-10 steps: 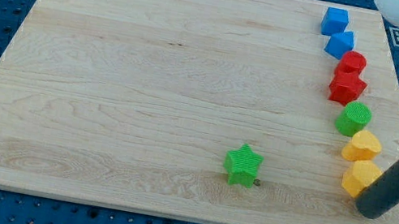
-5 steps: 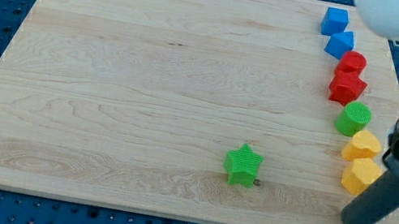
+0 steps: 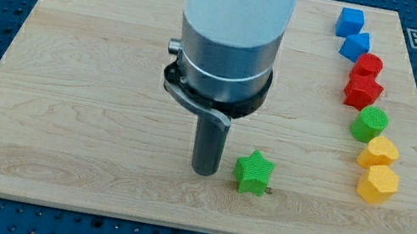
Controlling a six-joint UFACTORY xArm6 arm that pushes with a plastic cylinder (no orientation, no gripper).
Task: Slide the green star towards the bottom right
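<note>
The green star point(image 3: 253, 172) lies on the wooden board point(image 3: 94, 80), right of centre near the view's bottom. My tip point(image 3: 204, 171) rests on the board just to the star's left, a small gap between them. The arm's white and grey body rises above the tip and hides the middle of the board at the view's top.
A column of blocks runs down the view's right: a blue cube point(image 3: 349, 22), a blue block point(image 3: 356, 46), a red cylinder point(image 3: 368, 65), a red star point(image 3: 361, 91), a green cylinder point(image 3: 370, 124), a yellow heart point(image 3: 379, 152), a yellow hexagon point(image 3: 377, 183).
My tip has swept from the view's bottom right, beside the yellow hexagon, leftward across the board to the green star's left side. No block has moved.
</note>
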